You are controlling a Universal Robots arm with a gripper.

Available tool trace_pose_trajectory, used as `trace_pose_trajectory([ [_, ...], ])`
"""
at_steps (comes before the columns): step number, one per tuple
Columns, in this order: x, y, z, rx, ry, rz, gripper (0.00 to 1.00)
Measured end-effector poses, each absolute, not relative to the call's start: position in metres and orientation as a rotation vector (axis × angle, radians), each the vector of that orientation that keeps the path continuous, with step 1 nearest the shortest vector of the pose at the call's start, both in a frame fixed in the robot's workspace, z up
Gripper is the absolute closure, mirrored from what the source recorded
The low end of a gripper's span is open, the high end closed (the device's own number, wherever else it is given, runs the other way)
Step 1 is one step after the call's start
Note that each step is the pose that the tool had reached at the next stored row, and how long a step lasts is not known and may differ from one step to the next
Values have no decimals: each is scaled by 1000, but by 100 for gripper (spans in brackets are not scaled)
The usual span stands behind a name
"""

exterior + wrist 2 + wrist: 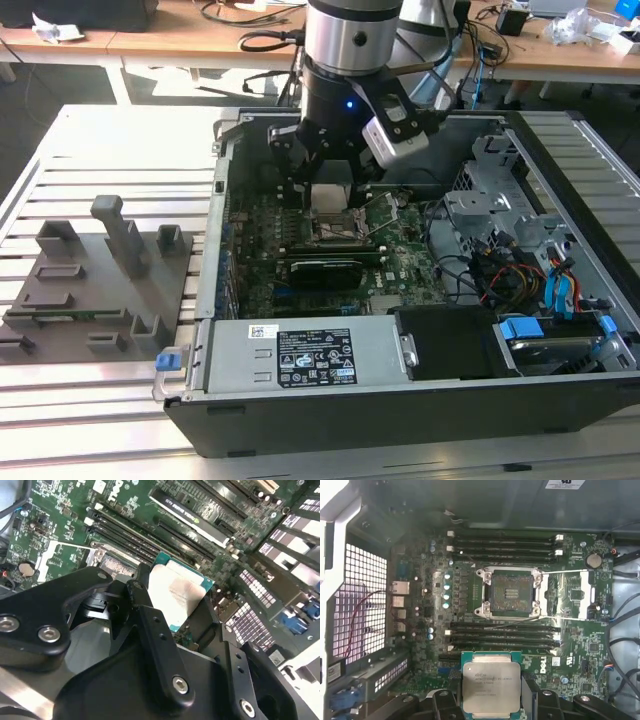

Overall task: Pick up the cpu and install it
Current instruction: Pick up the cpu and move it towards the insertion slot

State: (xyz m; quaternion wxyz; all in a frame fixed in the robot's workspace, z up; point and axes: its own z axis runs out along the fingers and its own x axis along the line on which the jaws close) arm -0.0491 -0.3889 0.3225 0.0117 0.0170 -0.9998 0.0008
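Currently the gripper point(329, 192) sits in the upper middle of the exterior view, lowered into the open computer case point(400, 405) that fills the frame's centre and right. Its black fingers point(297, 178) are closed narrowly on the cpu point(328, 200), pinching it by opposite edges with the silvery top plate level. The chip hangs well above the motherboard point(400, 255), clear of the CPU socket point(338, 233) and not seated in it.

In the first wrist view the cpu point(491, 686) shows its metal lid and green rim, with a dark finger point(534, 700) against each side. The CPU socket point(512, 592) lies apart from it on the board, its contact field exposed and its load plate point(570, 595) swung open beside it, thin metal levers running along the frame. Rows of memory slots point(505, 542) flank the socket on two sides, and a coin cell battery point(592, 559) sits near the board's edge.

In the second wrist view the cpu point(177, 597) is seen past the gripper's black linkage point(150, 630), tilted in frame over the board.

In the exterior view, a long black card point(325, 270) lies just below the socket in the frame, and the labelled power supply point(300, 357) lines the case's near wall. At the frame's left, a grey fixture tray point(100, 275) rests on the slatted table point(80, 165), well apart from the case.
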Motion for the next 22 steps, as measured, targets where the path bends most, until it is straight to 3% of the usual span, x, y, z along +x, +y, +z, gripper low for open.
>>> trace_pose_trajectory([
  [22, -23, -339, 292, 53, -3112, 1, 45],
])
